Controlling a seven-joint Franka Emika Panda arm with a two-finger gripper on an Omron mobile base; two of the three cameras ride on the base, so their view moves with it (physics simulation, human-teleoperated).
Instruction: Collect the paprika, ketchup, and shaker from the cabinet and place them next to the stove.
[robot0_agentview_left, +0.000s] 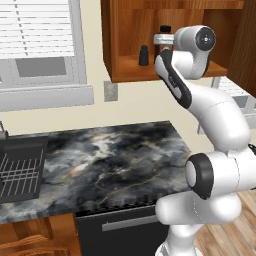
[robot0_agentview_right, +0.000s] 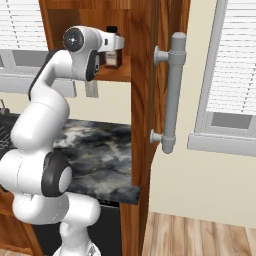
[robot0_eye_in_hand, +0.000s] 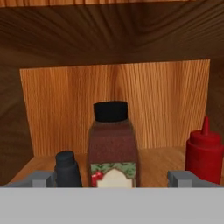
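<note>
directly ahead of the spread, empty hand (robot0_eye_in_hand: 112, 178) in the cabinet (robot0_eye_in_hand: 175, 105) stands the paprika (robot0_eye_in_hand: 113, 146), a rigid, probably smooth jar best pinched across its broad body, shaker (robot0_eye_in_hand: 67, 168) left, ketchup (robot0_eye_in_hand: 204, 151) right.

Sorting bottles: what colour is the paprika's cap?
Black; the paprika shows best in the hand view.

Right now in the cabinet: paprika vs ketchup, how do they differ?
The paprika is a wide reddish-brown jar; the ketchup is a slimmer bright-red bottle. Paprika has a flat black cap and a pale label; ketchup has a pointed red nozzle and no visible label. Both stand upright on the cabinet shelf.
</note>
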